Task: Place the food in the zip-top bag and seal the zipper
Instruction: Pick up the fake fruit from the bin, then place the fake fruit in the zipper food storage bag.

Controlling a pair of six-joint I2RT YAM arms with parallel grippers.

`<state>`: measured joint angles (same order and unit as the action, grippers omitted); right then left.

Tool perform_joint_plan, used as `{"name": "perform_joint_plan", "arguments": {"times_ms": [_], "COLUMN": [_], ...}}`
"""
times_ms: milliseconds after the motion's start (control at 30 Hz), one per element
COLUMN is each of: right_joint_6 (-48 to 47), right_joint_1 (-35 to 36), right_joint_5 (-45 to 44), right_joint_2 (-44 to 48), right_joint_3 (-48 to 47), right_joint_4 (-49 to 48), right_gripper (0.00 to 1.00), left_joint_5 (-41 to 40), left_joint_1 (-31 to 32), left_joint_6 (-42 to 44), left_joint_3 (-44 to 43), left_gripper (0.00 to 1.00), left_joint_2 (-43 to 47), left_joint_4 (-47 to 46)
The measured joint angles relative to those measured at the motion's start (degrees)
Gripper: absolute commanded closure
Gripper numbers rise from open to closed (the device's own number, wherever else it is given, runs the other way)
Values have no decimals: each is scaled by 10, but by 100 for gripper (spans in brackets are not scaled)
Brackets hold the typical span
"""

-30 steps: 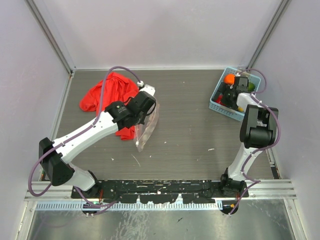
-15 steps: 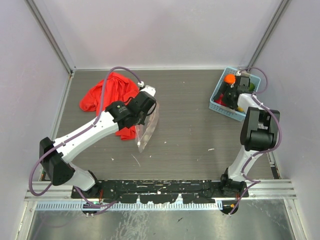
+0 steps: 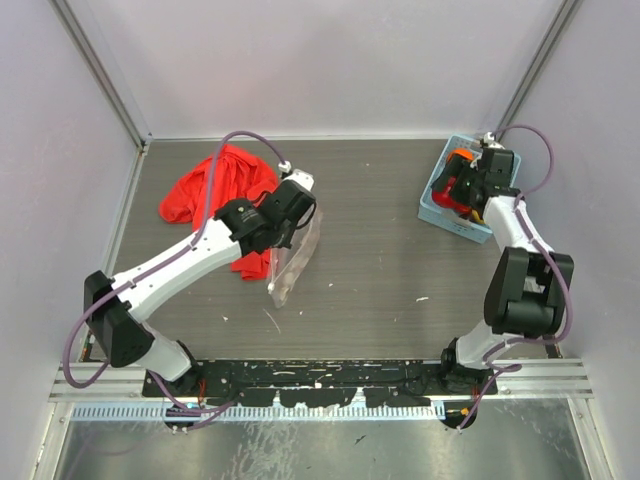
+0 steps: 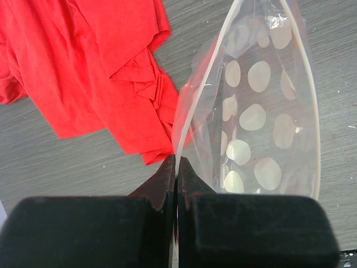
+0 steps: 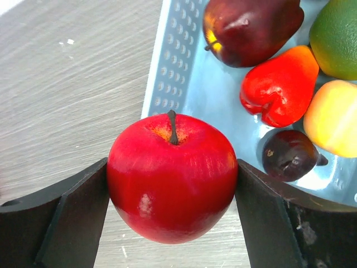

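While pressed together on the zipper [image 4: 184, 109], left end effector [image 4: 176, 167] holds zip-top bag [image 4: 262, 111] open-mouthed, just right of red cloth [image 4: 83, 61]. Right end effector [image 5: 173, 192]: pinching red apple [image 5: 172, 173] over rim of light blue basket [image 5: 178, 84], far right of counter [image 5: 67, 84]; other food [image 5: 279, 84] inside.

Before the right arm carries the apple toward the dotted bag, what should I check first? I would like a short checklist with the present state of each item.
1. The right claw grips the red apple on both sides: ok.
2. The apple is lifted above the rim of the blue basket: cannot tell.
3. The left claw is shut on the zipper edge of the zip-top bag: ok.
4. The bag mouth is open, its two rims apart: ok.
5. The red cloth lies beside the mouth, not across it: ok.
6. The mouth is wide enough for the apple: cannot tell.
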<state>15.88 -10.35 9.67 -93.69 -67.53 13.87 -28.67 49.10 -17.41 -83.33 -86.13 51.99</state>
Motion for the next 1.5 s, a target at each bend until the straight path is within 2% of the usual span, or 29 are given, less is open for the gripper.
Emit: {"name": "perform_joint_plan", "arguments": {"times_ms": [267, 500, 833, 1067, 1500], "right_joint_6": [29, 63, 143, 206, 312], "right_joint_1": [22, 93, 209, 263, 342], "right_joint_5": [42, 77, 111, 131, 149], "right_joint_2": [130, 211, 262, 295, 291], "right_joint_3": [43, 77, 141, 188, 230], "right_joint_4": [-3, -24, -108, -194, -343], "right_gripper": [51, 51, 51, 51, 51], "left_joint_5": [-2, -24, -42, -43, -38], "left_joint_1": [0, 0, 7, 8, 13], "left_joint_6": [-8, -17, -69, -110, -152], "left_joint_3": [-36, -70, -90, -93, -93], "left_gripper": [100, 100, 100, 100, 100], "left_joint_2": [-18, -23, -66, -78, -78], "left_joint_4": [24, 53, 88, 100, 86]}}
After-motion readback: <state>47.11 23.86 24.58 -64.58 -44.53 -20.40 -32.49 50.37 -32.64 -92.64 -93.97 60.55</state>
